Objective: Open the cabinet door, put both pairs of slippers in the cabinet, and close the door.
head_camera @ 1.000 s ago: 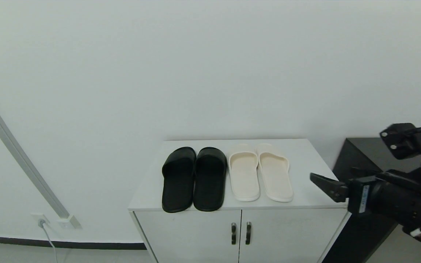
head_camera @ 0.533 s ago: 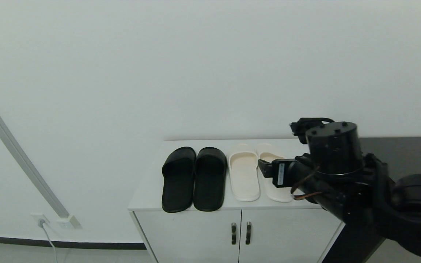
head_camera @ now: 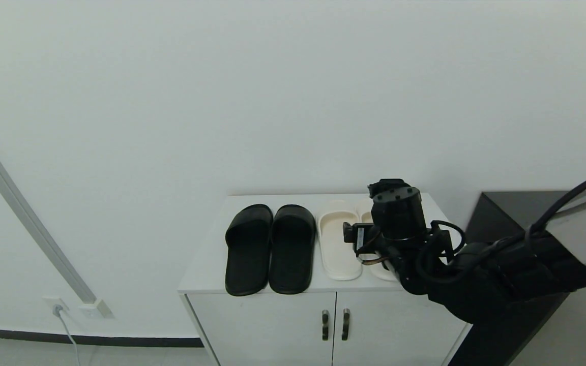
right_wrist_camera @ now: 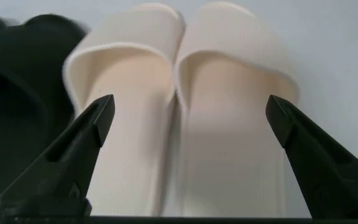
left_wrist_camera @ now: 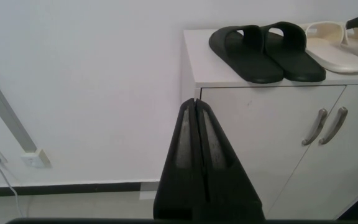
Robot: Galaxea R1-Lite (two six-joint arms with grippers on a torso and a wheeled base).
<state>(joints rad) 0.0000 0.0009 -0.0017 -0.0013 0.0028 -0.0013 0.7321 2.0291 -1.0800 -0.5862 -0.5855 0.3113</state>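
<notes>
Both pairs lie side by side on top of the cabinet [head_camera: 206, 264], the black slippers [head_camera: 252, 251] toward the robot's left and the white slippers [head_camera: 339, 246] toward its right, each with its long axis running from the front edge back toward the wall [head_camera: 293, 101], straps at the far end. The right gripper [right_wrist_camera: 188, 109] hovers over the heel end of the white pair, aimed along that long axis, its jaws wide apart and spanning the two white slippers across their width, touching neither as far as can be told. This arm is plainly the nearer one to the white pair. The left gripper [left_wrist_camera: 196, 109] sits low, off the cabinet's left front corner and just above the level of its top, jaws pressed together and empty. The right wrist view shows the spread fingers with the pair beyond them; in the head view the wrist hides them and covers most of the right-hand white slipper. The head and left wrist views show the doors [head_camera: 272, 330] still shut, their handles [head_camera: 325, 324] untouched, so a grasp now would likely come before the opening step.
</notes>
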